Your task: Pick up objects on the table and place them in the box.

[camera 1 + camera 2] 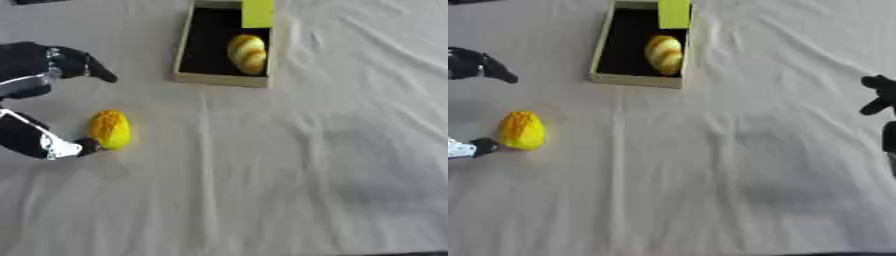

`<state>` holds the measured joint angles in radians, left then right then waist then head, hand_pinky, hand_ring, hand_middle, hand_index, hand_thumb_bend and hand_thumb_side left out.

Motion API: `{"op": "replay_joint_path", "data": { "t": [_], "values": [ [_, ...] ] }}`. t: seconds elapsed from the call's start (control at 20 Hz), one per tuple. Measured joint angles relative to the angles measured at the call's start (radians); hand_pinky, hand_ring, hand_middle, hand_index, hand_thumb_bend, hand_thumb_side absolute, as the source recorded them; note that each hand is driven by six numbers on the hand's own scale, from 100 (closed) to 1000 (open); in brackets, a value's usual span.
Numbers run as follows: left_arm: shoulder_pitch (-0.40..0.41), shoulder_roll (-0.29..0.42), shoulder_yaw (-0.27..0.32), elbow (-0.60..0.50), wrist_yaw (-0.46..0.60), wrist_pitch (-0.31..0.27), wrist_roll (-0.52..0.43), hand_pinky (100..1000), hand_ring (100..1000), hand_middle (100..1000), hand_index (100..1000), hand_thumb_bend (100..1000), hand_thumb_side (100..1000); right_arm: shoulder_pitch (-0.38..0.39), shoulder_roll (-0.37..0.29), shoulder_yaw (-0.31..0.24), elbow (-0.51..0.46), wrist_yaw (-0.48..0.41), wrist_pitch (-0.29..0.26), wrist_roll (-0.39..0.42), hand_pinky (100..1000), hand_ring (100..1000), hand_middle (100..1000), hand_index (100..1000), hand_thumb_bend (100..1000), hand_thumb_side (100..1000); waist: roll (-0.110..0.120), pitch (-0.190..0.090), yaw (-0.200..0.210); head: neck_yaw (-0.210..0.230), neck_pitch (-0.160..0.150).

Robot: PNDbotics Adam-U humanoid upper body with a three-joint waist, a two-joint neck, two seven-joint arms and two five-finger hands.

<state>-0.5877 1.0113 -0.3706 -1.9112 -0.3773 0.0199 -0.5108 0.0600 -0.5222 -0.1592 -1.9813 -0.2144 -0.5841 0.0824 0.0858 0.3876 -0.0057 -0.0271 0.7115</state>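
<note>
The left hand [35,75] is seen at the left edge of the table, spread wide, with its fingers reaching out above and its thumb [66,148] lower, above a yellow, egg-shaped fruit [109,129]. The thumb tip is still well above the fruit, not touching it, while the upper fingers are held well apart from it, so nothing is grasped yet. The fruit lies on the white cloth [289,175], near the left side and well apart from the box [220,78]. The box, pale-walled with a dark inside, is set at the far middle of the table, and a striped yellow object [247,54] is already lying in it; a yellow-green flap [257,13] is seen at its far end. The right hand [881,95] shows only at the right edge, and its fingers are open. One object is judged as placed; the fruit is left to be closed on, lifted and carried to the box.
</note>
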Motion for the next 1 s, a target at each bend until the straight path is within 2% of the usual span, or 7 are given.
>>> {"op": "replay_joint_path", "data": {
  "t": [0.45, 0.8, 1.0],
  "values": [
    [-0.034, -0.048, -0.051, 0.126, -0.053, -0.017, -0.039, 918, 889, 812, 915, 487, 286, -0.007, 0.007, 0.000, 0.000, -0.009, 0.006, 0.006, 1000, 866, 550, 769, 100, 470, -0.001, 0.000, -0.004, 0.004, 0.000],
    [-0.049, -0.078, -0.072, 0.197, -0.069, -0.044, -0.075, 917, 887, 812, 916, 488, 287, -0.007, 0.016, 0.000, 0.000, -0.013, 0.014, 0.013, 1000, 865, 547, 767, 100, 470, -0.001, 0.000, -0.006, 0.006, 0.000],
    [-0.057, -0.092, -0.082, 0.221, -0.073, -0.050, -0.084, 905, 873, 799, 910, 457, 284, -0.007, 0.017, 0.000, 0.000, -0.015, 0.020, 0.012, 1000, 865, 546, 766, 100, 470, -0.001, 0.000, -0.007, 0.007, 0.000]
  ]
}}
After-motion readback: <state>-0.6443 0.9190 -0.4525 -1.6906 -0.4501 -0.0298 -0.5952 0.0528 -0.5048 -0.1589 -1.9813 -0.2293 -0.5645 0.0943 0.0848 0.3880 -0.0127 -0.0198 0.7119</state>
